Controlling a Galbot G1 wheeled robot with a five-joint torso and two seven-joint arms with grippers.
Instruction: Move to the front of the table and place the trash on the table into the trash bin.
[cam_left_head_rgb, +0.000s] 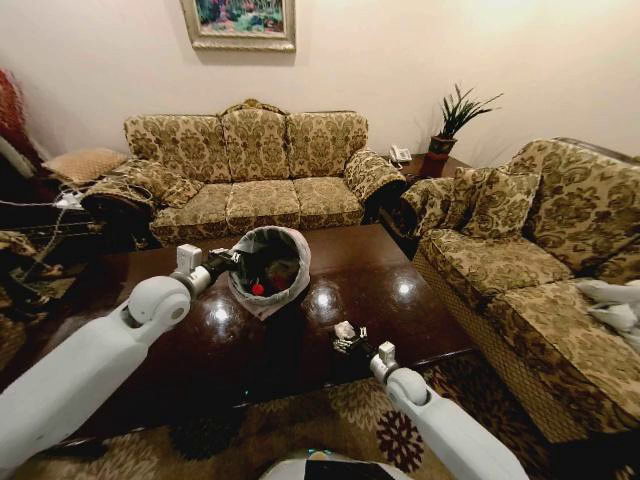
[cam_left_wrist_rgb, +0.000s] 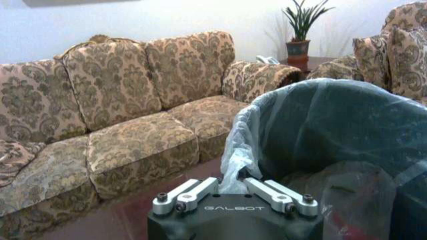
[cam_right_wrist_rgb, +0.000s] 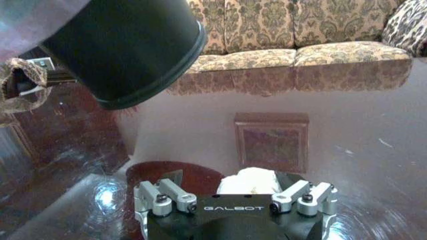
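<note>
My left gripper (cam_left_head_rgb: 233, 262) (cam_left_wrist_rgb: 233, 185) is shut on the rim and liner of the trash bin (cam_left_head_rgb: 270, 268) (cam_left_wrist_rgb: 333, 140) and holds it tilted above the table (cam_left_head_rgb: 430, 330), mouth toward me. Red trash (cam_left_head_rgb: 257, 288) lies inside it. My right gripper (cam_left_head_rgb: 348, 338) (cam_right_wrist_rgb: 247, 186) hovers low over the table's front right part, closing on the white paper ball (cam_left_head_rgb: 344, 329) (cam_right_wrist_rgb: 250, 177), still wide open. In the right wrist view the bin's dark underside (cam_right_wrist_rgb: 127, 45) hangs at the upper left.
A patterned three-seat sofa (cam_left_head_rgb: 250, 165) stands behind the table and another sofa (cam_left_head_rgb: 520, 270) along its right side. A potted plant (cam_left_head_rgb: 455, 115) sits on a corner stand. Clutter and cables (cam_left_head_rgb: 40, 230) lie at the left. Patterned carpet (cam_left_head_rgb: 330, 410) runs under me.
</note>
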